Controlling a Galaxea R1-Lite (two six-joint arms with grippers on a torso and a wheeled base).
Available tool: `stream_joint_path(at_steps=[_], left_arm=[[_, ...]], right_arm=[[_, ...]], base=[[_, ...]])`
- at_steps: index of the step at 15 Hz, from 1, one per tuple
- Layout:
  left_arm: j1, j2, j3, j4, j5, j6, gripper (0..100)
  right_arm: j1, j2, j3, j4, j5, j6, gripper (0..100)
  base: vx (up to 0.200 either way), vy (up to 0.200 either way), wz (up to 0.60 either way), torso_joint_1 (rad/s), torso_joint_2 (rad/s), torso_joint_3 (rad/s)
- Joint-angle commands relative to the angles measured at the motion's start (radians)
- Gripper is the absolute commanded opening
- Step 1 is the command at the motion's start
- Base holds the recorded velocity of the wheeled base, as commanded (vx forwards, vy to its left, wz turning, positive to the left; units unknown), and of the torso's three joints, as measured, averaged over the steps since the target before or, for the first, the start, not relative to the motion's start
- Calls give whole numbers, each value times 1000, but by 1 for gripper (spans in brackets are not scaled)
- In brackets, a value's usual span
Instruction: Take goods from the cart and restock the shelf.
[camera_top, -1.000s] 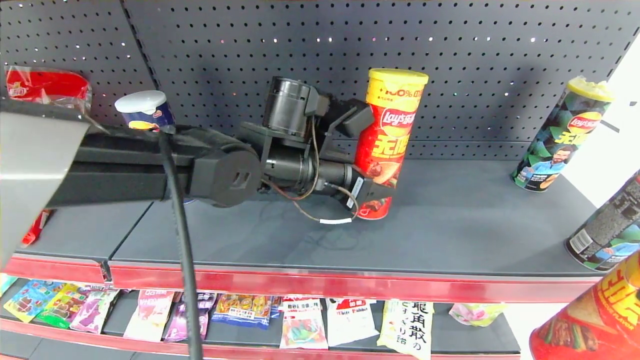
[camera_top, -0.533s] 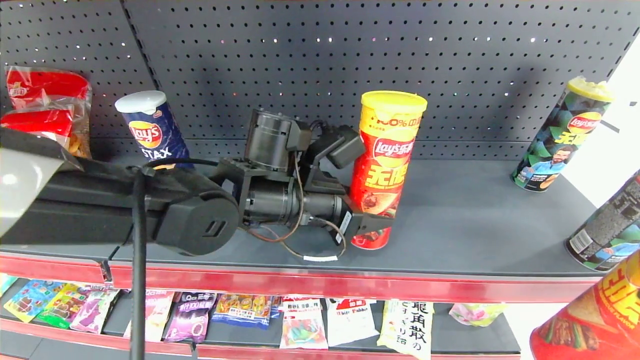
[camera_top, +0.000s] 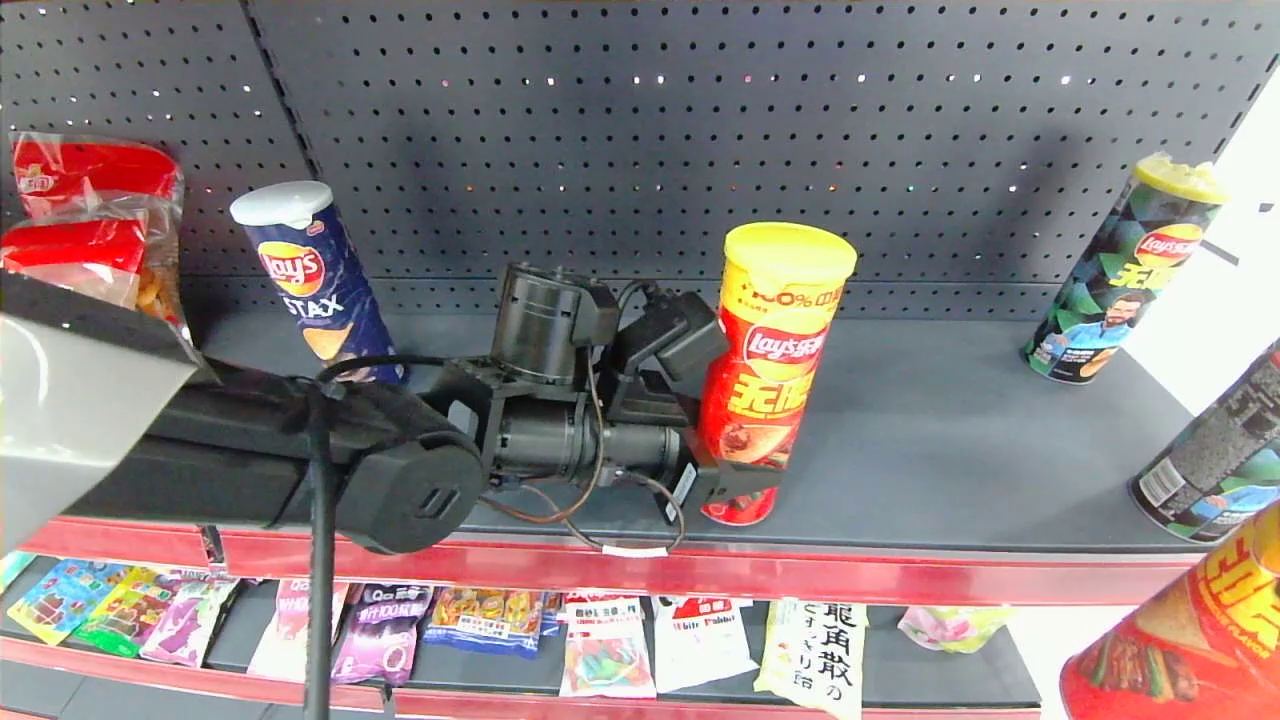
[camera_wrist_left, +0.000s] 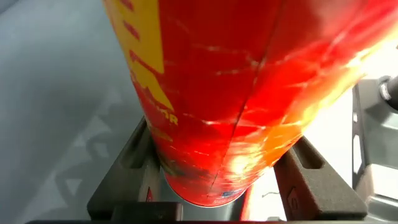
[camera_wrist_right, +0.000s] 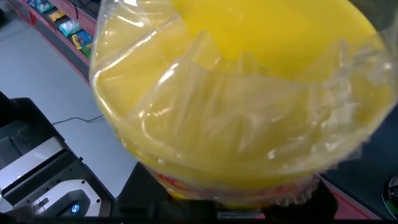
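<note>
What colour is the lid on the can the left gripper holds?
Yellow lid, on the red chip can; the head view shows it best.

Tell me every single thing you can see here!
red can: one, red with yellow lid, upright near the shelf's front edge
blue can: one, blue with white lid, back left
green can: one, dark green with yellow lid, back right
black can: one, black, shelf's right end
second red can: one, red, near right corner, off the shelf
red bags: at least two, red and clear, far left
snack packets: many, mixed colours, lower shelf
shelf: one, grey with red edge
pegboard: one, dark grey, behind
left gripper: one, black, fingers shut low on the red can
</note>
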Motion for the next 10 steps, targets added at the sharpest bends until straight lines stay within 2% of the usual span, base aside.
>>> stream_joint_path(at_steps=[1, 9, 10], left_arm=[[1, 25, 4, -18, 0, -1, 0], [-2, 13, 27, -30, -5, 1, 0], [-2, 10, 59, -56, -5, 1, 0]], right_arm=[[1, 0, 0, 0, 1, -1, 0], [1, 0, 0, 0, 1, -1, 0], [1, 0, -1, 0, 1, -1, 0]], base=[[0, 0, 0, 0, 0, 0], [0, 0, 0, 0, 0, 0], [0, 0, 0, 0, 0, 0]])
